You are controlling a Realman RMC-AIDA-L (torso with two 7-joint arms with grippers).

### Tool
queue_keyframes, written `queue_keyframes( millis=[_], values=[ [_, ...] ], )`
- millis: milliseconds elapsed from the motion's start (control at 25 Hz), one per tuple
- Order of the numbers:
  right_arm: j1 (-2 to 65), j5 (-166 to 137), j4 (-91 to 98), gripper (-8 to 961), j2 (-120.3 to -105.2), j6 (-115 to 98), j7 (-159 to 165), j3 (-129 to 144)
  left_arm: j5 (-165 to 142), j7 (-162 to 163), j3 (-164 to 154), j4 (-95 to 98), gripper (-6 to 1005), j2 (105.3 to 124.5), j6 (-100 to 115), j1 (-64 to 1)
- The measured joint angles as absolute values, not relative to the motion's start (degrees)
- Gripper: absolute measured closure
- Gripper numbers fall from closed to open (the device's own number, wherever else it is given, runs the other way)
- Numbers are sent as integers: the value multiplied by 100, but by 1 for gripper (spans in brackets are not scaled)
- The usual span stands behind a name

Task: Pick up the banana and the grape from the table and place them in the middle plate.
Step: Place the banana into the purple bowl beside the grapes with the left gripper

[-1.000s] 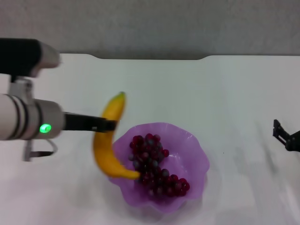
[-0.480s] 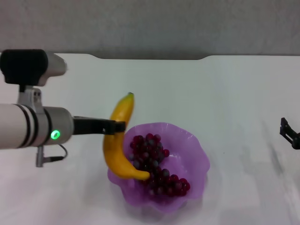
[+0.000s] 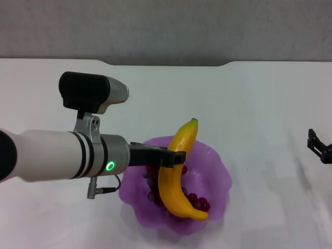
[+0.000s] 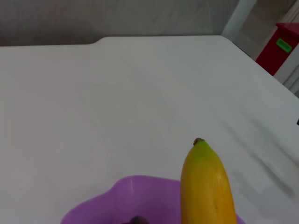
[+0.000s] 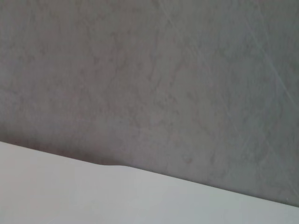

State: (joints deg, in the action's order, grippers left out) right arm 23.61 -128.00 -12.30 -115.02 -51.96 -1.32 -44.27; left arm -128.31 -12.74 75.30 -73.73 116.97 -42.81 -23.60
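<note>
My left gripper (image 3: 174, 157) is shut on the yellow banana (image 3: 179, 174) and holds it over the purple scalloped middle plate (image 3: 217, 179). The banana's greenish tip points away from me; it also shows in the left wrist view (image 4: 205, 186), above the plate's rim (image 4: 117, 196). The dark red grape bunch (image 3: 155, 184) lies inside the plate, mostly hidden behind the banana and gripper. My right gripper (image 3: 319, 146) is parked at the right edge of the head view, above the white table (image 3: 249, 98).
The table's far edge has a notch (image 3: 166, 64) with a grey wall behind it. A red object (image 4: 282, 46) stands beyond the table's corner in the left wrist view.
My left arm has moved right with the banana, from beside the plate's left rim to over the plate, covering most of the grapes. The right gripper has stayed at the right edge.
</note>
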Motion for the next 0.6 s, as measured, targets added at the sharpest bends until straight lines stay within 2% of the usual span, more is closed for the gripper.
queue_keyframes(
  millis=[480, 600],
  values=[
    [2364, -12808, -1231, 59, -11511, -5194, -132, -4398, -12606, -1292, 7571, -7104, 507, 11689, -3979, -2448],
    [2365, -12805, -1231, 59, -11514, -5194, -132, -4395, -12651, -1340, 7597, -7211, 386, 11674, -3978, -2414]
  ],
)
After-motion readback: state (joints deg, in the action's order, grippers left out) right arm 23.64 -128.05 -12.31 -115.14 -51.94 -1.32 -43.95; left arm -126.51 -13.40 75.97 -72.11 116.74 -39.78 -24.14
